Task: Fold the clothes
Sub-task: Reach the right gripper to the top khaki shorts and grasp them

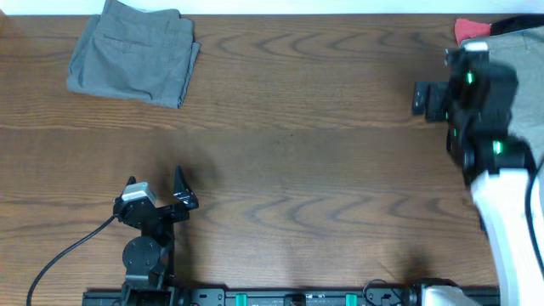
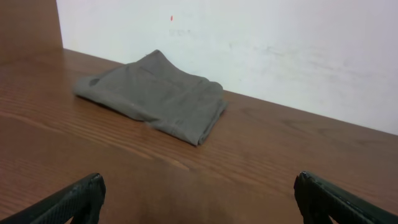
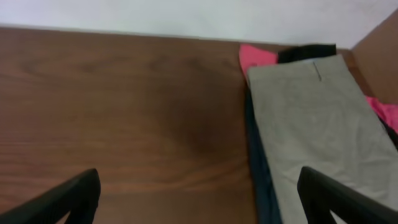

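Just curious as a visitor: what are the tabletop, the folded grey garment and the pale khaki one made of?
Table: apparently wood or wood-look laminate; brown wavy grain, dull sheen. Folded grey-olive garment: matte woven cloth, probably cotton; soft creases, no shine. Pale khaki garment: seemingly similar smooth cotton weave with a stitched seam, though blur hides the texture.

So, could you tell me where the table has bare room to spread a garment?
The wooden table is bare across its middle, from the folded grey-olive shorts at back left to the right arm. The far-right corner is crowded: pale khaki-green shorts lie on dark and pink clothes.
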Robot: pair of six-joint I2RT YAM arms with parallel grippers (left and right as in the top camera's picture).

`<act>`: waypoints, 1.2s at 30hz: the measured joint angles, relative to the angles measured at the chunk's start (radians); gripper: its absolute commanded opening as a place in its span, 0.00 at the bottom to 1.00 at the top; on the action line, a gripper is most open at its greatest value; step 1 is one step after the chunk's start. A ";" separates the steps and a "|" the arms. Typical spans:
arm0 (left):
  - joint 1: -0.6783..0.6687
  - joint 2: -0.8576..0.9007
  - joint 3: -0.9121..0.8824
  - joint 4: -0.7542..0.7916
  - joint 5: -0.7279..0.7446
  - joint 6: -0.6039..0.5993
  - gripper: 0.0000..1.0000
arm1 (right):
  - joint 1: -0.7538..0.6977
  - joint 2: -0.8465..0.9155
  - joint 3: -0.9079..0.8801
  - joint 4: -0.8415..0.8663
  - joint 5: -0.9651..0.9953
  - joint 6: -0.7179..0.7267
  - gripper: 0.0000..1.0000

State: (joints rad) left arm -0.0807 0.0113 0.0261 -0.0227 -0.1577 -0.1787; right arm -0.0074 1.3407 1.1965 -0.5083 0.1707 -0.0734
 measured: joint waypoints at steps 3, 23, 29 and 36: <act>0.000 0.000 0.000 0.000 0.000 0.000 0.98 | -0.005 0.084 0.051 0.017 0.027 -0.019 0.99; 0.000 0.000 0.000 0.000 0.000 0.000 0.98 | -0.196 0.558 0.124 0.380 0.303 -0.316 0.99; 0.000 0.000 0.000 0.000 0.000 0.000 0.98 | -0.225 0.696 0.198 0.397 0.306 -0.335 0.98; 0.000 0.000 0.000 0.000 0.000 0.000 0.98 | -0.251 0.769 0.205 0.472 0.265 -0.333 0.93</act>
State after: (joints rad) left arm -0.0807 0.0109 0.0261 -0.0227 -0.1577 -0.1787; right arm -0.2584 2.1101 1.4014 -0.0368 0.4358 -0.4068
